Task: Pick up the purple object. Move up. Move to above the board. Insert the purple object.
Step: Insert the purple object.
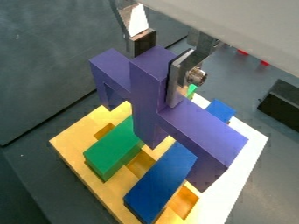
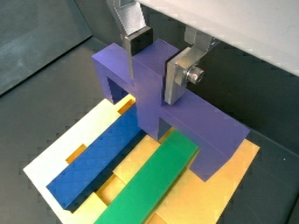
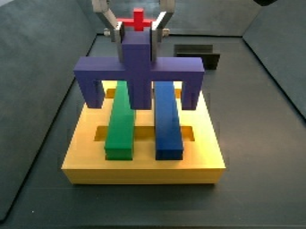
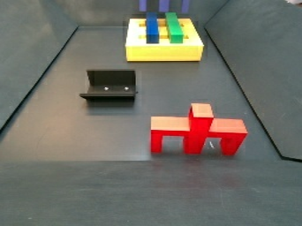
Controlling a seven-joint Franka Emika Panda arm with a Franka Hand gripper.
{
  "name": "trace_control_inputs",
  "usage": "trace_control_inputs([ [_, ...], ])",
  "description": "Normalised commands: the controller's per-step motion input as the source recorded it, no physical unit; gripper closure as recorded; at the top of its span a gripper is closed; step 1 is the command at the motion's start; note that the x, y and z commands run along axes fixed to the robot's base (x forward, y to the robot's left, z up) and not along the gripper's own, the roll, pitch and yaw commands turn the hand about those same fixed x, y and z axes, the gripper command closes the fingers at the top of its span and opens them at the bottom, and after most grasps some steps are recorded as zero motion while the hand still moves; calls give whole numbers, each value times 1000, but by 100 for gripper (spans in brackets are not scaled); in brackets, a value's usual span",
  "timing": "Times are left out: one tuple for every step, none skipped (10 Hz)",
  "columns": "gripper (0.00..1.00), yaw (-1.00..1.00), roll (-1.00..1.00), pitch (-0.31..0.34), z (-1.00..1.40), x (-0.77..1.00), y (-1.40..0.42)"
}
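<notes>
My gripper (image 1: 160,66) is shut on the raised stem of the purple object (image 1: 198,131), one finger on each side; it also shows in the wrist view (image 2: 158,59) and in a side view (image 3: 138,34). The purple object (image 3: 138,67) stands upright over the yellow board (image 3: 84,148). Its middle leg reaches down between the long green bar (image 3: 120,121) and the long blue bar (image 3: 166,121). I cannot tell whether its legs touch the board. From the far side view the board (image 4: 147,51) and only the purple tips (image 4: 160,7) show.
A red piece (image 4: 197,131) of similar shape stands on the dark floor, far from the board. The black fixture (image 4: 109,86) stands between it and the board, also seen in a side view (image 3: 198,52). Dark walls enclose the floor.
</notes>
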Motion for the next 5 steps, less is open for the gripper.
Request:
trace_control_inputs([
  [100,29,-150,0,-234,63,-109],
  [100,31,-179,-9,-286,0,-66],
  [100,17,-189,-11,-283,0,-100],
  [100,0,-186,-26,-317,0,-63],
  [100,0,-154,0,-229,100,-103],
])
